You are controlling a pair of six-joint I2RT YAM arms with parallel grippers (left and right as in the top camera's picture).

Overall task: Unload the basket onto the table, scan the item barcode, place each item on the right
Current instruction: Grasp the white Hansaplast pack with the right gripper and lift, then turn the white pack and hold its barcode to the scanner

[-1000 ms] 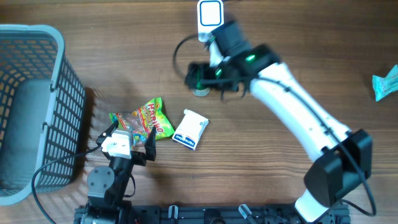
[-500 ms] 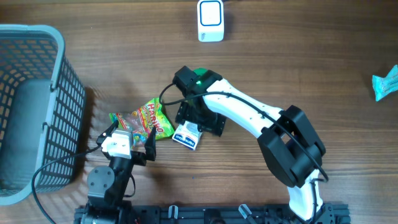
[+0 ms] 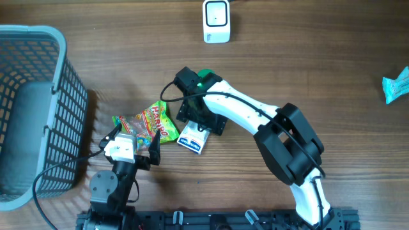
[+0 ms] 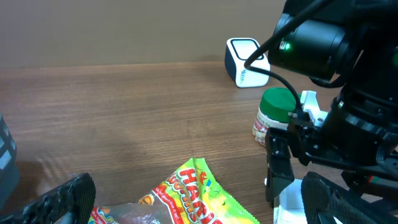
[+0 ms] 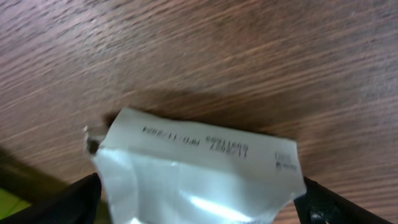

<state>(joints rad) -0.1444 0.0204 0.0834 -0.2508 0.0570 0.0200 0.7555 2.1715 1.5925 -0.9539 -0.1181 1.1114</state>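
**White packet under the spread right gripper**

White packet [image 3: 190, 141] lies flat on the wooden table [image 3: 319, 51], a little toward 6 o'clock from the middle of the overhead view. The right gripper [image 3: 200, 122] hangs directly over its 12 o'clock end with fingers spread wide, gripping nothing. In the right wrist view the packet [image 5: 199, 180] fills the space between the two dark fingers [image 5: 74, 202], its printed code line facing the camera; whether the fingers touch it cannot be told. A candy bag [image 3: 148, 122] lies just beside the packet at 9 o'clock. The left gripper [image 3: 132, 138] sits at the bag's 6 o'clock edge, fingers likewise spread and empty. The scanner [image 3: 216, 21] stands well apart at 12 o'clock, upright near the table's far edge. A green-lidded jar [image 4: 277, 112] stands between scanner and packet, mostly hidden by the right arm from above. A grey basket [image 3: 61, 38] occupies the 9 o'clock side, and a blue wrapper [image 3: 396, 86] lies at the 3 o'clock edge.
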